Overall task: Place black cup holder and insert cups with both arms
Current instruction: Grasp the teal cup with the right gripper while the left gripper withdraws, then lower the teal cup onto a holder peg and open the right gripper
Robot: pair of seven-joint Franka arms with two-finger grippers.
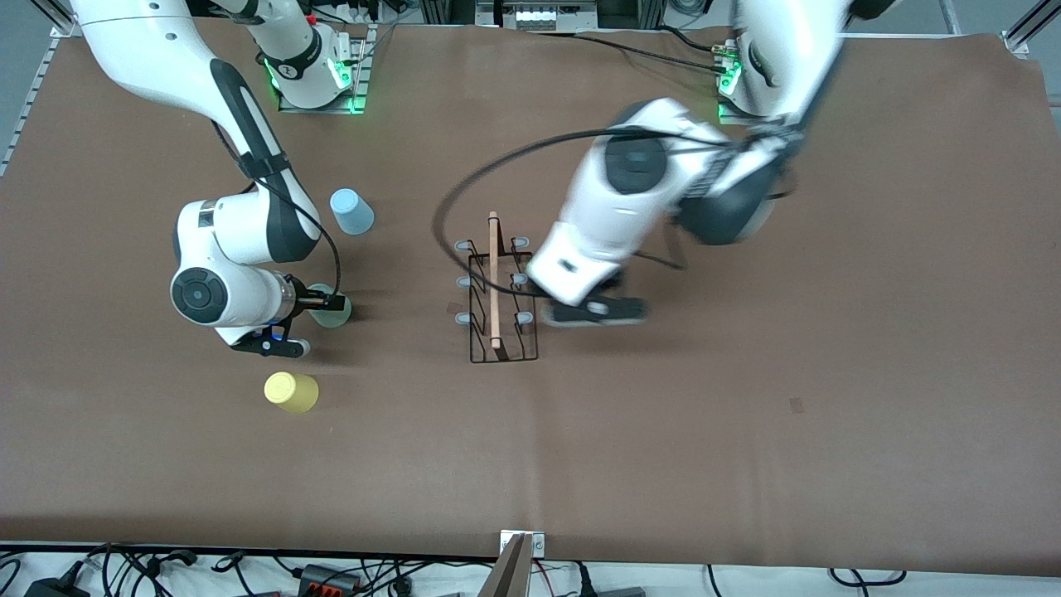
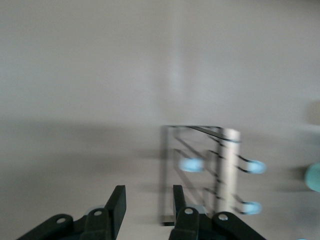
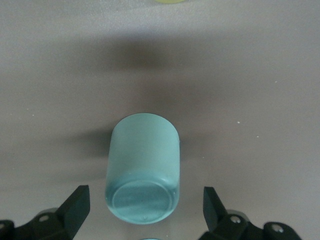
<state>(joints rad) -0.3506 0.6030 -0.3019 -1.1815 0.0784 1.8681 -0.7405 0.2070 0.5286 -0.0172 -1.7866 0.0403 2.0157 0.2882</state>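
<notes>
The black cup holder (image 1: 501, 294) stands mid-table, its wooden rod handle (image 1: 494, 282) along the top; it also shows in the left wrist view (image 2: 200, 172). The mint green cup (image 1: 336, 313) stands upside down. My right gripper (image 1: 325, 303) is open over it, one finger on each side, not touching (image 3: 146, 205); the cup's base (image 3: 143, 197) faces the camera. The light blue cup (image 1: 352, 211) and the yellow cup (image 1: 292, 391) stand upside down close by. My left gripper (image 1: 593, 311) is open and empty (image 2: 147, 205), beside the holder toward the left arm's end, blurred by motion.
The brown table cover (image 1: 746, 398) spreads wide toward the left arm's end and the front edge. The left arm's black cable (image 1: 464, 182) loops above the holder. The yellow cup's rim shows at the edge of the right wrist view (image 3: 167, 1).
</notes>
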